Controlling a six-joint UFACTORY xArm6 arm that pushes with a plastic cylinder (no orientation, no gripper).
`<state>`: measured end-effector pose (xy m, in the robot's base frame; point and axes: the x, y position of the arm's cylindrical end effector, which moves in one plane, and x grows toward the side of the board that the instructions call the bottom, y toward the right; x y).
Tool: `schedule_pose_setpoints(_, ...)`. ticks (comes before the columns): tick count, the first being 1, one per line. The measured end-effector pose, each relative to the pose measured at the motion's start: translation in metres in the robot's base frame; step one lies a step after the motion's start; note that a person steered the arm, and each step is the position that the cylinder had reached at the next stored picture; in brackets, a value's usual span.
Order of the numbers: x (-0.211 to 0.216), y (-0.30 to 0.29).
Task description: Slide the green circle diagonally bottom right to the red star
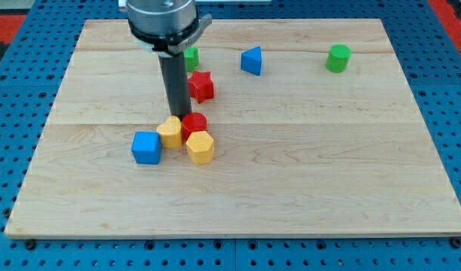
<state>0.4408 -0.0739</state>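
Note:
The green circle (338,58) stands near the view's top right, far from the rod. The red star (201,86) lies left of centre in the upper half. My tip (180,115) is below and left of the red star, right at the top edges of a yellow block (171,132) and a red circle (194,123). I cannot tell whether it touches them. A second green block (191,56), its shape unclear, is partly hidden behind the rod just above the red star.
A blue triangle (251,61) sits between the red star and the green circle. A yellow hexagon block (201,147) and a blue cube (146,147) lie beside the yellow block and red circle. The wooden board (328,188) is ringed by blue pegboard.

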Motion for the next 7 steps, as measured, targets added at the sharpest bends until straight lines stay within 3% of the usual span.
schedule_pose_setpoints(1,0.015,0.032)
schedule_pose_setpoints(2,0.019,0.101)
schedule_pose_setpoints(3,0.004,0.12)
schedule_pose_setpoints(4,-0.064,0.124)
schedule_pose_setpoints(5,-0.074,0.178)
schedule_pose_setpoints(6,-0.117,0.203)
schedule_pose_setpoints(7,-0.167,0.183)
